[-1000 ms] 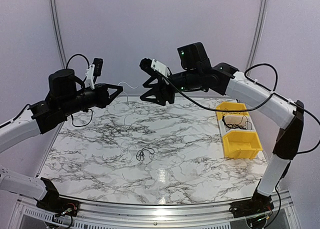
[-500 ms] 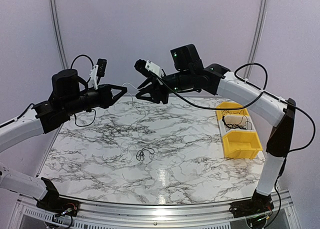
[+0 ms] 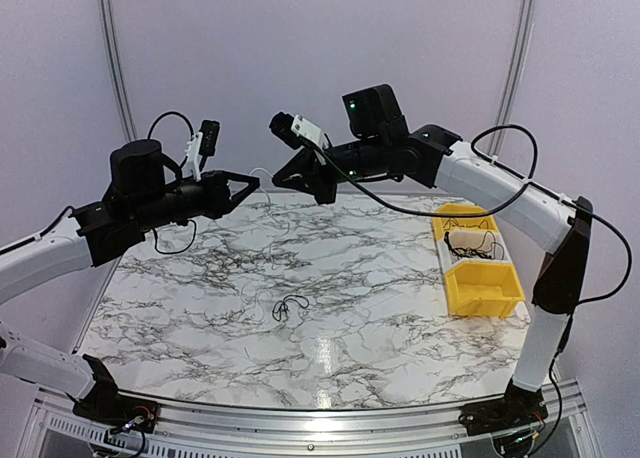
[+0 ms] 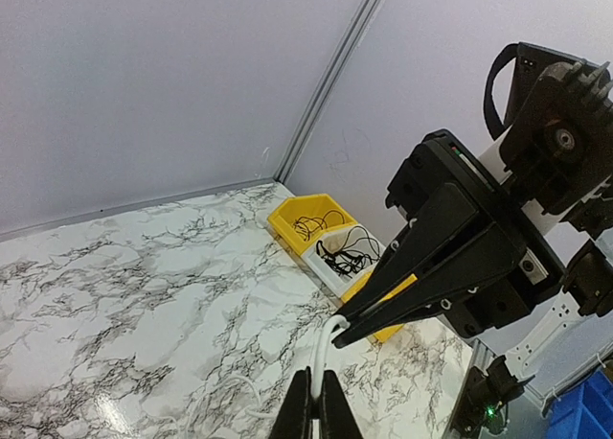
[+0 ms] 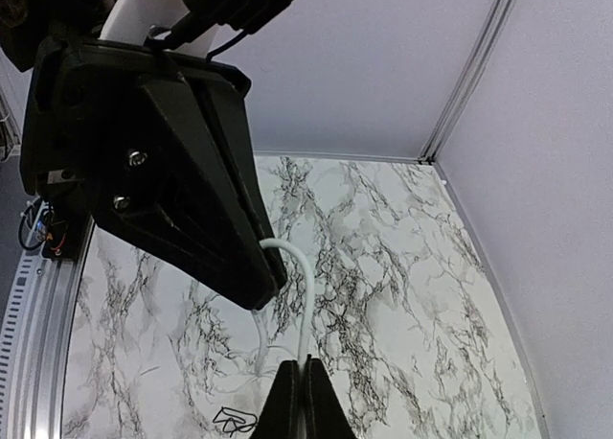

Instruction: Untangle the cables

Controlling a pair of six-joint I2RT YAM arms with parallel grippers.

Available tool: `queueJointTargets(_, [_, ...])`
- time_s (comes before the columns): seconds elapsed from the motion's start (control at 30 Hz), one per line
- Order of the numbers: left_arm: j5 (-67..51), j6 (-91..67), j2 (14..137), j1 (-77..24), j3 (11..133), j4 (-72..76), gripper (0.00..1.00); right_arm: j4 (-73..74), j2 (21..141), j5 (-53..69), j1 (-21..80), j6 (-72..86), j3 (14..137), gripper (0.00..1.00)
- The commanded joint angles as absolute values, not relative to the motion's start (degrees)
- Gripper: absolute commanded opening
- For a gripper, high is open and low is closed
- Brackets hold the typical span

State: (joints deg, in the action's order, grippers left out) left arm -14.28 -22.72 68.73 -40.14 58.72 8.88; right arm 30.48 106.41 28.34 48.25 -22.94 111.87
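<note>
Top external view, item logged: pale cable (image 3: 262, 172) high above the marble table's (image 3: 400, 278) far side, left gripper (image 3: 250, 183) and right gripper (image 3: 281, 178) both clamped on it, black cable (image 3: 288, 307) on the table's middle; I judged a sharp pull could slip it free.

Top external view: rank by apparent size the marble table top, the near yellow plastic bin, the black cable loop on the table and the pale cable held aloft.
1. marble table top
2. near yellow plastic bin
3. black cable loop and pale cable: both tiny, pale one raised, so unranked.
</note>
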Motion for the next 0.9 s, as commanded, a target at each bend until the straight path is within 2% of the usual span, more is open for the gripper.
queueJointTargets(0.0, [-14.9, -22.2, 69.5, -40.4, 58.1, 10.8, 0.0, 29.7, 105.1, 27.6, 47.7, -22.7, 114.6, 0.0])
queueJointTargets(0.03, [-14.9, -22.1, 69.7, -40.4, 58.0, 10.7, 0.03, 29.8, 104.8, 27.4, 47.1, -22.9, 114.8, 0.0])
queueJointTargets(0.13, [-14.2, -21.0, 70.2, -40.4, 58.0, 9.7, 0.3, 29.9, 103.7, 27.0, 44.3, -23.2, 115.0, 0.0])
queueJointTargets(0.2, [-13.5, -19.8, 70.6, -40.4, 58.1, 8.5, 0.43, 29.9, 102.7, 26.4, 42.3, -23.6, 114.9, 0.0])
queueJointTargets(0.23, [-13.4, -19.1, 70.8, -40.4, 58.2, 7.8, 0.46, 29.8, 102.2, 26.0, 41.3, -23.8, 114.7, 0.0])
queueJointTargets(0.43, [-10.7, -13.5, 71.7, -40.4, 57.9, 4.6, 0.52, 29.1, 98.0, 24.5, 34.5, -24.5, 111.9, 0.0])
queueJointTargets(0.87, [-7.6, -14.8, 73.6, -40.3, 54.9, 7.5, 0.54, 25.5, 86.8, 21.5, 15.3, -23.4, 100.0, 0.0])
